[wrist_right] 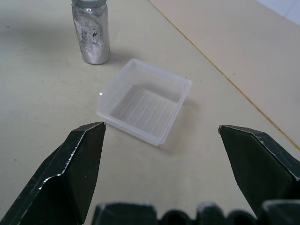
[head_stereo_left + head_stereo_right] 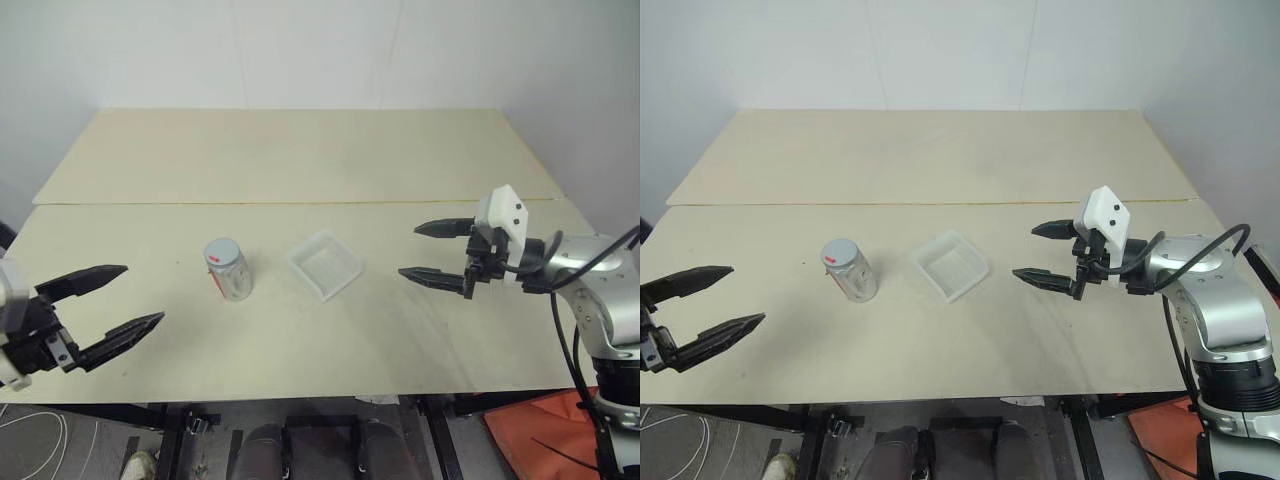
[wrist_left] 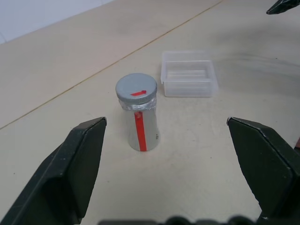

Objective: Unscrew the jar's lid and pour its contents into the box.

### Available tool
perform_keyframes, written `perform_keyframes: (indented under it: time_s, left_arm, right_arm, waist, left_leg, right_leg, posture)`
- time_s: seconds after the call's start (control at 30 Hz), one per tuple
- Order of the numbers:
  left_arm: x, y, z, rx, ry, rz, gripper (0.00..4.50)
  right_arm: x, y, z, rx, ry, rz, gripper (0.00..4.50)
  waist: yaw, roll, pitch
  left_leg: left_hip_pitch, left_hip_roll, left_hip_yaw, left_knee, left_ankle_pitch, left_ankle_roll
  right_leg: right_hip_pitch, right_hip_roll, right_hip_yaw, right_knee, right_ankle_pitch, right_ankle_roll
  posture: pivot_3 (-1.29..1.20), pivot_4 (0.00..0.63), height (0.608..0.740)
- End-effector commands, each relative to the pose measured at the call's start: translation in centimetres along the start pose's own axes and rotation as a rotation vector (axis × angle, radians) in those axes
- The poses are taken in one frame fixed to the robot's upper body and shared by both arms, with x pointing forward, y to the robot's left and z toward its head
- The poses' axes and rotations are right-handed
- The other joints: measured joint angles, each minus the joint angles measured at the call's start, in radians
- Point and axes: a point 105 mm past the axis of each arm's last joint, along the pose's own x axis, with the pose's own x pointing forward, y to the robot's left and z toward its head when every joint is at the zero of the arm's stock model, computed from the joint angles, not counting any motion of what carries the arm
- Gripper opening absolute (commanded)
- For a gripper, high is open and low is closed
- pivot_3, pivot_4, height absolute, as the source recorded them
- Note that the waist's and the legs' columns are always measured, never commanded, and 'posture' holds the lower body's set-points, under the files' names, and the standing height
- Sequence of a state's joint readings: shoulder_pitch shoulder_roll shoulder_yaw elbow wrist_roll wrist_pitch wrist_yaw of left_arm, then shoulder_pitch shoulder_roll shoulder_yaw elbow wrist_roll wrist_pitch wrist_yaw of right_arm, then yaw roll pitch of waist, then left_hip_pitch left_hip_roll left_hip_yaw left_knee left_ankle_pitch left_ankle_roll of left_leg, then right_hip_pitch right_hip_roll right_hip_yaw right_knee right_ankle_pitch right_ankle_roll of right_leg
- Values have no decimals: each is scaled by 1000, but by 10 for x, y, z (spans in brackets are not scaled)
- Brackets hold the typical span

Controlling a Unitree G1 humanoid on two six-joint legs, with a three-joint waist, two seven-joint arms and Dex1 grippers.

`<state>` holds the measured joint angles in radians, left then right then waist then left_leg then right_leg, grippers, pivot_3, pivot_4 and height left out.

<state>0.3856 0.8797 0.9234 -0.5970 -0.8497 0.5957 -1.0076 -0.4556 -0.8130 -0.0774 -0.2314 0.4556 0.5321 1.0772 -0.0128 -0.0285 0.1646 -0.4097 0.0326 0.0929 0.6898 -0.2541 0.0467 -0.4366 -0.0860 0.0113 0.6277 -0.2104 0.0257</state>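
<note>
The jar [image 2: 229, 272] stands upright on the tabletop [image 2: 300, 160], its long axis vertical, toward the near edge and left of the middle. The lid [image 2: 221, 250] is screwed on and faces straight up, its red mark showing in the left wrist view; a red strip runs down the jar's side. The contents cannot be made out clearly through the wall. Just beside the jar, on its right and apart from it, lies the box [image 2: 326, 264], mouth up, nothing in it, turned so one corner points to the near edge.

The left end effector [image 2: 112, 310] hovers near the tabletop's near left corner, released, fingers spread wide, aimed at the jar and well apart from it. The right end effector [image 2: 432, 251] hangs beyond the box toward the right edge, equally released and holding nothing.

The step in hand looks like the first reach. It would go best with one end effector closing low on the jar's body to keep it upright, leaving the lid free for the other to turn squarely from above.
</note>
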Motion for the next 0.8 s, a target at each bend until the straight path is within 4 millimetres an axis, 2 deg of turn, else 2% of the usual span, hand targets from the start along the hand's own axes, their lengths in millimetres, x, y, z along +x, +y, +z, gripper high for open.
perform_keyframes:
  time_s: [0.03, 0.2, 0.47, 0.63, 0.8]
  left_arm:
    - [2, 3, 7, 30, -20, 3, 4477]
    - [15, 3, 5, 15, -51, -2, 4477]
    - [42, 4, -22, -41, -49, 33, 4477]
    - [67, 4, -36, -141, -148, 112, 4477]
    - [94, 7, -55, -131, -169, 169, 4477]
  right_arm:
    - [-4, -1, 17, -56, -40, -15, 4500]
    - [1, -1, 21, -71, -45, -22, 4500]
    - [2, -1, 26, -106, -40, -10, 4500]
    - [1, -1, 32, -135, -33, -22, 4500]
    - [3, 5, 44, -133, -55, 17, 4500]
  waist:
    - [1, 0, 0]
    - [1, 0, 0]
    - [1, 0, 0]
    - [3, 0, 0]
    - [4, 0, 0]
  left_leg:
    - [0, 0, 0, 0, 0, 0]
    - [0, 0, 0, 0, 0, 0]
    - [1, 0, 0, 0, 0, 0]
    - [1, 0, 0, 1, 0, 0]
    - [1, -1, -1, 2, 0, 0]
  right_leg:
    - [0, 0, 0, 0, 0, 0]
    - [1, 0, 0, 0, 0, 0]
    - [1, 1, 1, 0, 0, 0]
    - [2, 0, 1, 0, 0, 0]
    - [3, 0, 1, 1, 1, 0]
  posture:
    - [0, 150, 740]
    - [0, 150, 740]
    - [0, 150, 740]
    - [0, 150, 740]
    - [0, 150, 740]
